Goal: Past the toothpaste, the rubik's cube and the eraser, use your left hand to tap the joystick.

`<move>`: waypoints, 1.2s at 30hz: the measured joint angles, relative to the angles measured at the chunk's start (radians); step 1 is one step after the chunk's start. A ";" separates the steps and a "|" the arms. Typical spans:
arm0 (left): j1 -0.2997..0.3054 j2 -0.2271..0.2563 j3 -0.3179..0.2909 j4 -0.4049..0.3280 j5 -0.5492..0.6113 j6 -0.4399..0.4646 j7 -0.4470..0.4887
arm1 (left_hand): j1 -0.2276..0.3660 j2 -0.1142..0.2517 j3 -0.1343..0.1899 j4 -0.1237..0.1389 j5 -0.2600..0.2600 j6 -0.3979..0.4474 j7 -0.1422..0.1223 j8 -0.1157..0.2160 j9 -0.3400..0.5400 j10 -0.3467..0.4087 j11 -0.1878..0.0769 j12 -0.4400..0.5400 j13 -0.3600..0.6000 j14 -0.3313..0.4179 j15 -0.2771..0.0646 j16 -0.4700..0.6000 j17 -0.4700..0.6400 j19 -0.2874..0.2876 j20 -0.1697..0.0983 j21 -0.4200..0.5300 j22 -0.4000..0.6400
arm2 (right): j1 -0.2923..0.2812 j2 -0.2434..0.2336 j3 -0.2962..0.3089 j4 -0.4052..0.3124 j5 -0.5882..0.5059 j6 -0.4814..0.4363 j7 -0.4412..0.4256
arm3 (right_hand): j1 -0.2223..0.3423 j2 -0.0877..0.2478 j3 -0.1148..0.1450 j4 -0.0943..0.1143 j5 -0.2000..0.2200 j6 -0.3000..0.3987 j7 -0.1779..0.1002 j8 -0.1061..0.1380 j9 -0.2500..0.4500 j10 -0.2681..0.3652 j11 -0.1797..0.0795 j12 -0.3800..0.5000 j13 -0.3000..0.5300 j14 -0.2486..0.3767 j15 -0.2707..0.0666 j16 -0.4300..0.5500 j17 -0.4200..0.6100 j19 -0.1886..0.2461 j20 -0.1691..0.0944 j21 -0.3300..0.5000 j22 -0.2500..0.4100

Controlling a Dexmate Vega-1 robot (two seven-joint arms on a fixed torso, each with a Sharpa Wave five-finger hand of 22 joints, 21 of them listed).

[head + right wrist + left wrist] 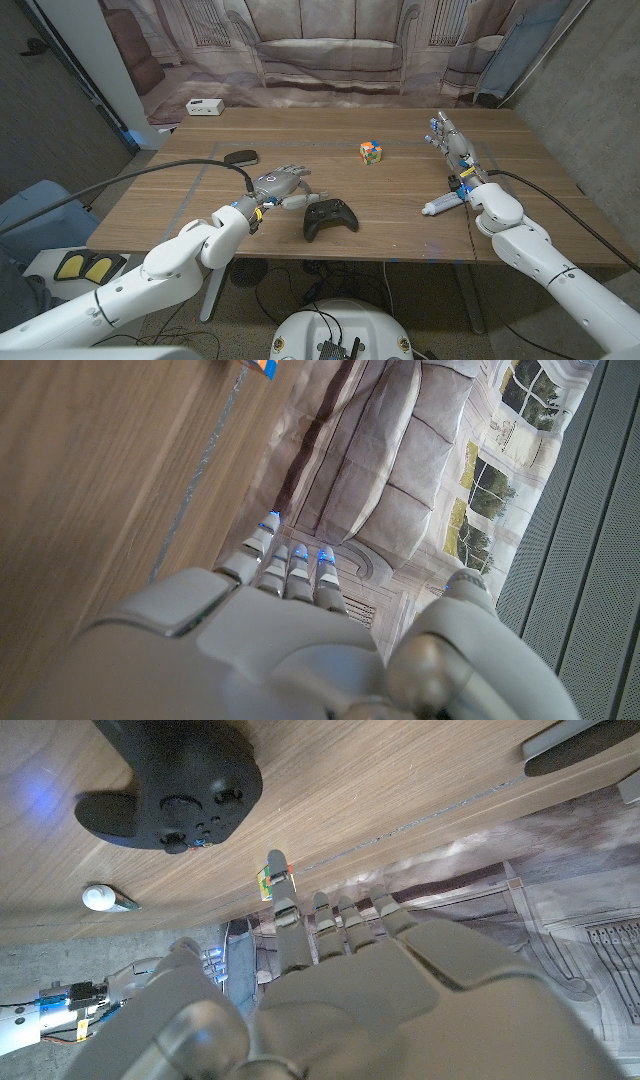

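The left hand (278,186) hovers low over the desk (400,215) with its fingers (345,915) stretched out, a little apart and holding nothing, their tips beyond the joystick's far edge. The joystick (331,217) is a black game controller lying face up near the front edge of the desk, between the two arms; in the left wrist view its sticks and buttons (205,815) face upward. It looks like hard, smooth plastic, light enough to skid on the bare wood if pushed sideways, so a tap should probably land from above on the broad middle of the body rather than on a grip. The rubik's cube (371,152) sits farther back near the middle, and the toothpaste (443,205) lies beside the right hand (451,142), whose fingers (288,570) are straight and empty. A dark flat object (241,157) and a white box (204,106) lie toward the far left.
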 measured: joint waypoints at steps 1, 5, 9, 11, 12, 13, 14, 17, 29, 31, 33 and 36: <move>0.001 0.001 -0.001 0.000 -0.004 -0.002 0.005 | 0.000 0.000 0.002 -0.002 0.000 -0.021 -0.004 0.000 0.000 0.000 0.000 0.000 0.001 0.002 0.002 0.000 0.000 0.000 0.000 0.000 0.000 | -0.001 0.001 0.000 -0.001 0.000 0.000 -0.001 | 0.000 0.000 0.000 0.000 0.000 0.000 0.000 0.000 0.000 0.000 0.000 0.000 0.000 0.000 0.000 0.000 0.000 0.000 0.000 0.000 0.000; 0.011 0.005 -0.010 -0.001 -0.015 -0.011 0.017 | 0.004 -0.005 0.000 -0.009 -0.004 -0.187 -0.039 -0.004 0.000 0.000 0.000 0.000 0.002 0.002 0.002 0.000 0.002 0.004 0.004 0.000 0.000 | -0.005 0.002 -0.001 -0.004 -0.001 0.000 -0.004 | 0.000 0.000 0.003 -0.003 0.000 0.000 0.000 0.000 0.000 0.000 0.000 0.000 0.000 0.000 0.000 0.000 0.000 0.000 0.000 0.000 0.000; 0.020 0.008 -0.017 -0.001 -0.026 -0.019 0.033 | -0.011 -0.022 -0.005 -0.014 -0.004 -0.365 -0.071 -0.004 0.000 -0.006 0.006 -0.005 0.002 -0.004 0.007 0.000 0.002 0.009 0.009 0.000 0.000 | -0.009 0.002 -0.001 -0.007 -0.002 0.001 -0.006 | 0.000 0.000 0.004 -0.004 0.000 0.000 0.000 0.000 0.000 0.000 0.000 0.000 0.000 0.000 0.000 0.000 0.000 0.000 0.000 0.000 0.000; 0.026 0.009 -0.022 -0.001 -0.029 -0.023 0.040 | -0.013 -0.024 -0.005 -0.014 -0.003 -0.420 -0.080 -0.004 0.000 -0.015 0.009 -0.009 0.002 -0.006 0.010 0.000 0.002 0.009 0.009 0.000 0.000 | -0.011 0.003 -0.001 -0.009 -0.003 0.002 -0.006 | 0.000 0.000 0.004 -0.004 0.000 0.000 0.000 0.000 0.000 0.000 0.000 0.000 0.000 0.000 0.000 0.000 0.000 0.000 0.000 0.000 0.000; 0.030 0.011 -0.025 -0.001 -0.031 -0.025 0.044 | -0.013 -0.024 -0.005 -0.014 -0.003 -0.435 -0.083 -0.004 0.000 -0.017 0.009 -0.010 0.002 -0.009 0.012 0.000 0.002 0.011 0.011 0.000 0.000 | -0.012 0.003 -0.001 -0.010 -0.003 0.003 -0.008 | 0.000 0.000 0.004 -0.004 0.000 0.000 0.000 0.000 0.000 0.000 0.000 0.000 0.000 0.000 0.000 0.000 0.000 0.000 0.000 0.000 0.000; 0.030 0.011 -0.025 -0.001 -0.034 -0.028 0.050 | -0.014 -0.024 -0.005 -0.014 -0.003 -0.443 -0.087 -0.004 0.000 -0.017 0.009 -0.010 0.002 -0.009 0.012 0.000 0.002 0.013 0.012 0.000 0.000 | -0.014 0.003 -0.001 -0.011 -0.003 0.003 -0.008 | 0.000 0.000 0.004 -0.004 0.000 0.000 0.000 0.000 0.000 0.000 0.000 0.000 0.000 0.000 0.000 0.000 0.000 0.000 0.000 0.000 0.000; 0.030 0.011 -0.025 -0.001 -0.036 -0.030 0.053 | -0.014 -0.024 -0.005 -0.014 -0.003 -0.447 -0.088 -0.004 0.000 -0.017 0.009 -0.010 0.002 -0.009 0.012 0.000 0.002 0.013 0.013 0.000 0.000 | -0.015 0.003 -0.001 -0.012 -0.003 0.003 -0.008 | 0.000 0.000 0.004 -0.004 0.000 0.000 0.000 0.000 0.000 0.000 0.000 0.000 0.000 0.000 0.000 0.000 0.000 0.000 0.000 0.000 0.000; 0.041 0.013 -0.034 -0.001 -0.039 -0.034 0.061 | -0.019 -0.029 -0.005 -0.014 -0.003 -0.450 -0.091 -0.002 0.000 -0.019 0.011 -0.010 0.002 -0.009 0.012 0.000 0.002 0.013 0.012 0.000 0.000 | -0.018 0.003 -0.001 -0.013 -0.005 0.005 -0.010 | 0.000 0.000 0.004 -0.004 0.000 0.000 0.000 0.000 0.000 0.000 0.000 0.000 0.000 0.000 0.000 0.000 0.000 0.000 0.000 0.000 0.000; 0.076 0.017 -0.063 -0.003 -0.058 -0.042 0.100 | -0.019 -0.029 -0.006 -0.014 -0.003 -0.437 -0.078 0.012 -0.003 -0.024 0.009 -0.010 0.002 -0.009 0.012 0.000 0.002 0.012 0.012 0.000 0.000 | -0.025 0.003 0.000 -0.025 -0.013 0.010 -0.016 | 0.000 0.000 0.004 -0.004 0.000 0.000 0.000 0.000 0.000 0.000 0.000 0.000 0.000 0.000 0.000 0.000 -0.002 0.000 0.000 0.000 0.000; 0.080 0.017 -0.066 -0.005 -0.060 -0.040 0.109 | -0.019 -0.029 -0.006 -0.014 -0.003 -0.437 -0.078 0.012 -0.003 -0.024 0.009 -0.010 0.002 -0.009 0.012 0.000 0.002 0.015 0.015 0.000 0.000 | -0.026 0.003 0.000 -0.026 -0.014 0.011 -0.016 | 0.000 0.000 0.004 -0.004 0.000 0.000 0.000 0.000 0.000 0.000 0.000 0.000 0.000 0.000 0.000 0.000 -0.002 0.000 0.000 0.000 0.000; 0.086 0.016 -0.074 -0.007 -0.064 -0.038 0.119 | -0.019 -0.029 -0.007 -0.015 -0.003 -0.432 -0.073 0.016 -0.003 -0.024 0.009 -0.010 0.002 -0.007 0.010 0.000 0.002 0.018 0.018 0.000 0.000 | -0.026 0.004 0.000 -0.026 -0.015 0.013 -0.016 | 0.000 0.000 0.004 -0.004 0.000 0.000 0.000 0.000 0.000 0.000 0.000 0.000 0.000 0.000 0.000 0.000 -0.002 0.000 0.000 0.000 0.000; 0.093 0.014 -0.083 -0.008 -0.070 -0.036 0.128 | -0.019 -0.029 -0.010 -0.018 -0.003 -0.428 -0.069 0.019 -0.003 -0.024 0.009 -0.010 0.002 -0.005 0.008 0.000 0.002 0.018 0.018 0.000 0.000 | -0.026 0.006 0.000 -0.026 -0.016 0.016 -0.016 | 0.000 0.000 0.004 -0.004 0.000 0.000 0.000 0.000 0.000 0.000 0.000 0.000 0.000 0.000 0.000 0.000 -0.002 0.000 0.000 0.000 0.000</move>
